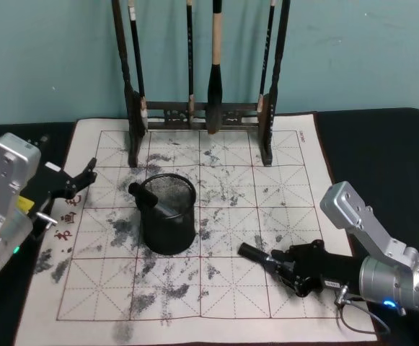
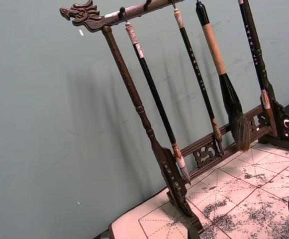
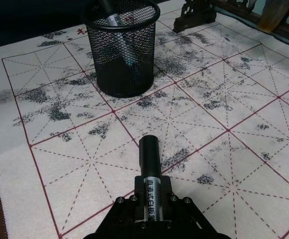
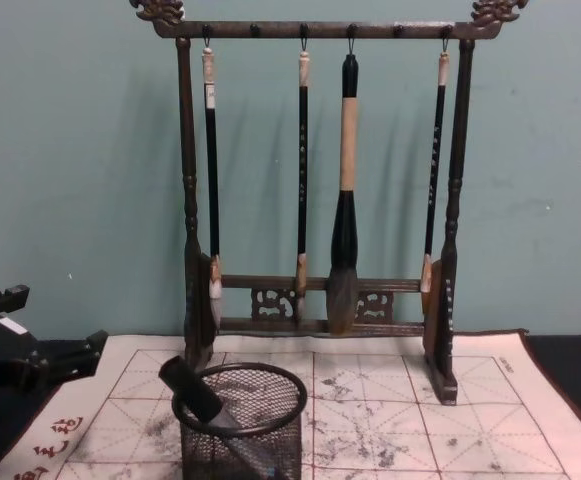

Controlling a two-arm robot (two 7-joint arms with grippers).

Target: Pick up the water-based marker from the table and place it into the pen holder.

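The right arm reaches in low from the near right corner of the table [image 1: 382,144], forearm nearly level over the mat [image 1: 267,209]. The right gripper [image 1: 285,265] is clamped on the rear of a black marker [image 1: 258,254], whose capped end sticks out ahead of the fingers towards the pen holder [image 1: 167,214]. The marker lies almost flat, close over the mat; whether it touches cannot be told. It is well apart from the pen holder, which stands upright near the mat's middle, in front of the brush rack [image 1: 202,112]. A second marker [image 1: 148,198] leans inside the holder, its top above the rim. The left arm is bent at the mat's left edge, the left gripper [image 1: 76,184] spread and empty.
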